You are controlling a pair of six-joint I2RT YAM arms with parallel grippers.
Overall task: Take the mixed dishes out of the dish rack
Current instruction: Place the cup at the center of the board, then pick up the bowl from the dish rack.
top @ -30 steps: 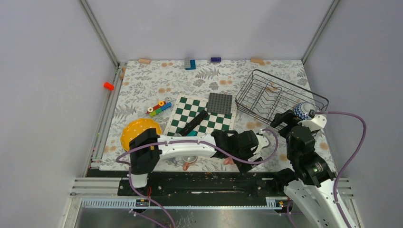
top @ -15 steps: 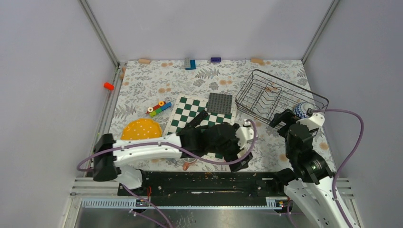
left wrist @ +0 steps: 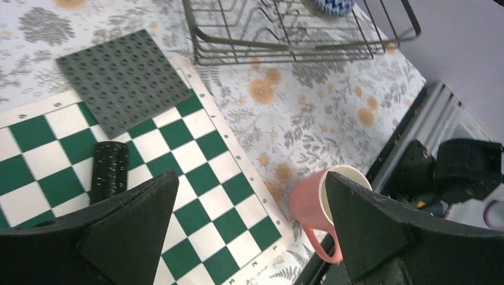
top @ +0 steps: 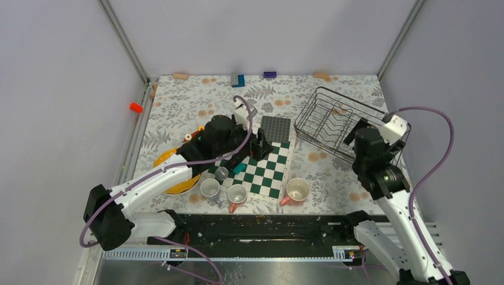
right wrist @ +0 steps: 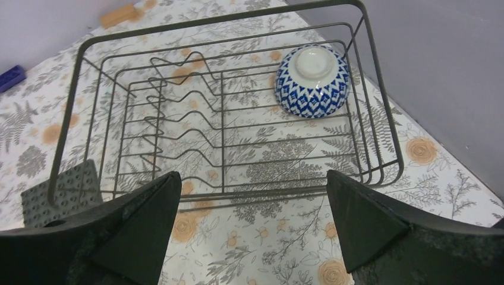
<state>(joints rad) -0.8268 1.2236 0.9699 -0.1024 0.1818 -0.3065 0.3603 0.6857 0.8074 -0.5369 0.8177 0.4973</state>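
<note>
Yellow plate [top: 161, 160] lies on the table at left, partly under the left arm. Grey mug [top: 209, 188] and pink mug [top: 236, 195] stand upright beside it. A second pink mug [top: 296, 190] stands off the chessboard [left wrist: 202, 178] corner. Left gripper [left wrist: 250, 184] is spread, empty, over the chessboard. Dish rack [right wrist: 77, 119] holds a blue-and-white bowl [right wrist: 311, 80], upside down, at one end. Right gripper [right wrist: 252, 178] is spread, empty, above the rack.

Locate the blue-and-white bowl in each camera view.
Top external: not visible; the right arm overlaps the dish rack's right end.
Left wrist: blue-and-white bowl at the top edge, inside the rack.
Right wrist: upper right, upside down in the rack's corner.
Shared landmark: the dish rack.
</note>
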